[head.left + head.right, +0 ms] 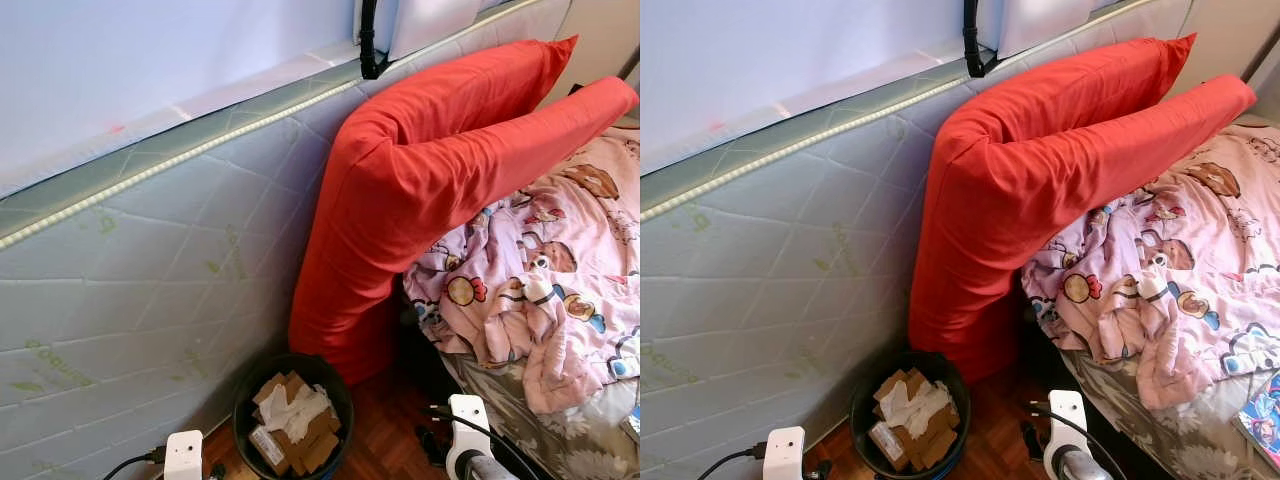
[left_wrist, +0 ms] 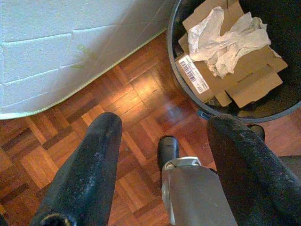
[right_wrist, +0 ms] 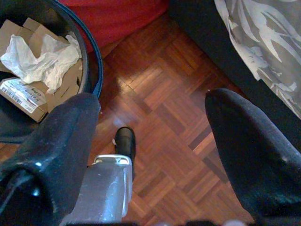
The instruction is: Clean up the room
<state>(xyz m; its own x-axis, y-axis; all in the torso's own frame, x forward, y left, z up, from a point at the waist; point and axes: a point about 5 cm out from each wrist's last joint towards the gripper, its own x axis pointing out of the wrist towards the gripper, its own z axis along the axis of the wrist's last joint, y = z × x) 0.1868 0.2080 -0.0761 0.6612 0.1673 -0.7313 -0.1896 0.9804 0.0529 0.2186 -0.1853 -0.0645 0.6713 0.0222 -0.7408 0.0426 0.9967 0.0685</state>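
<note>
From the head, a long red pillow (image 1: 440, 170) leans against an upright mattress (image 1: 140, 290), with a pink cartoon blanket (image 1: 540, 270) rumpled on the bed beside it. A black bin (image 1: 293, 415) stands on the parquet floor (image 2: 70, 136) at the foot of the pillow. The left wrist view brings the bin close: flattened cardboard (image 2: 235, 80) with a barcode label, too small to read, and crumpled white paper (image 2: 225, 37) on top. The left end effector (image 2: 160, 141) and right end effector (image 3: 153, 136) both hang over the floor, fingers wide apart, holding nothing.
</note>
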